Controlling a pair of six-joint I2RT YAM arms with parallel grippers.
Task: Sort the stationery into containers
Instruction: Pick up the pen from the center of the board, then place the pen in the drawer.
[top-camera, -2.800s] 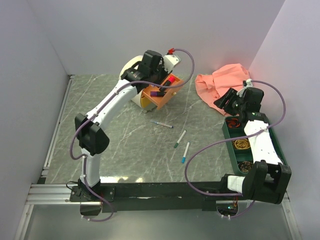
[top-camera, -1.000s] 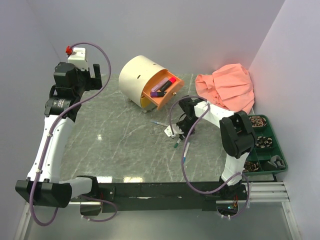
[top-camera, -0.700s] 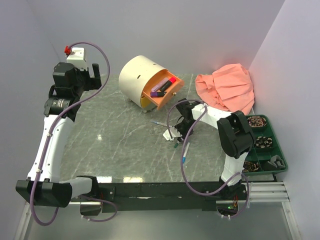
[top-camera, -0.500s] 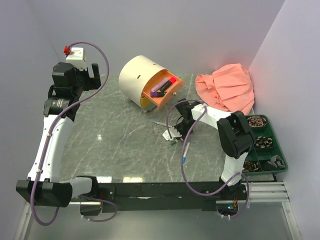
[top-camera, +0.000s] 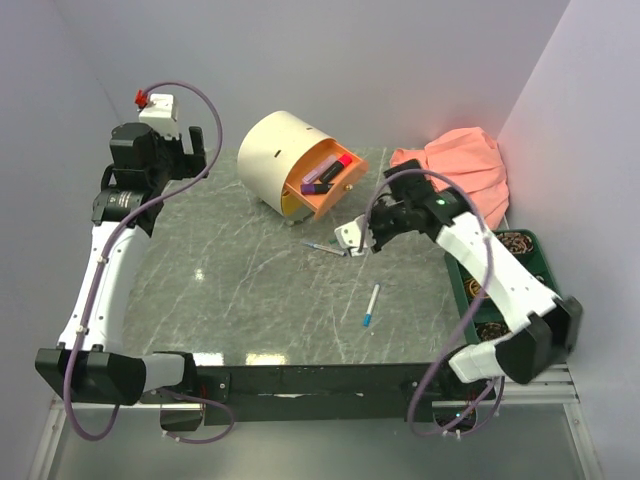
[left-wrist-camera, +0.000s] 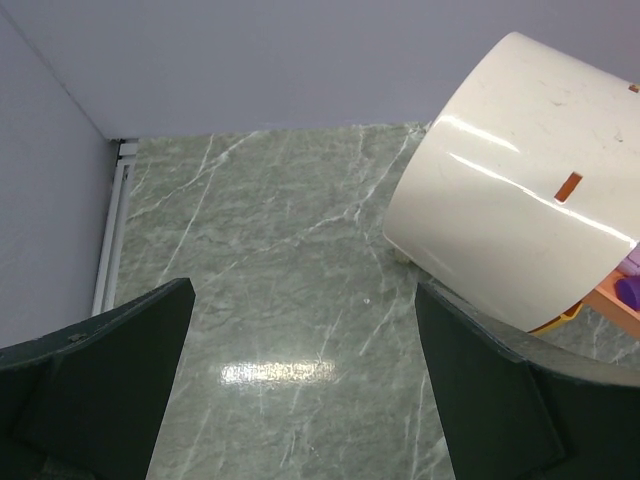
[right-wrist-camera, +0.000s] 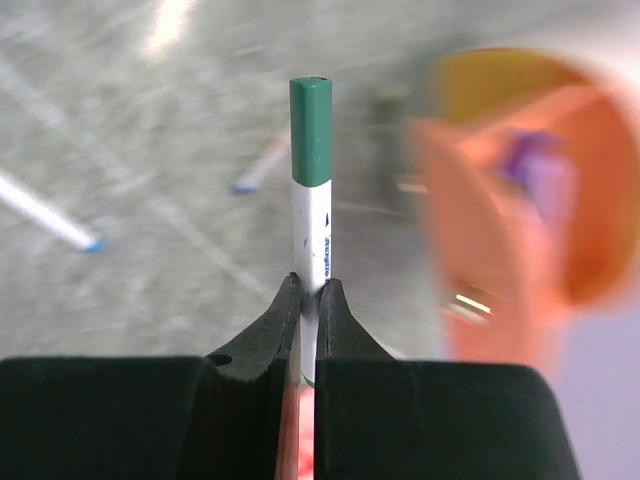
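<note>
Right claw (right-wrist-camera: 308, 300) of mine is clenched on a white pen (right-wrist-camera: 311, 215) with a green cap, held above the desk (top-camera: 230, 270) right of its middle. Beside it lies a thin pen (top-camera: 324, 247), with a blue-tipped pen (top-camera: 371, 305) nearer the front edge. Beyond, toward the far edge, the cream cabinet (top-camera: 272, 150) has its orange drawer (top-camera: 325, 190) open, highlighters (top-camera: 322, 178) inside. My left claw (left-wrist-camera: 303, 290) hangs released over the far left corner.

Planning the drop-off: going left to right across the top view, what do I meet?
Left claw, cream cabinet, right claw gripping the green-capped pen, peach cloth.
</note>
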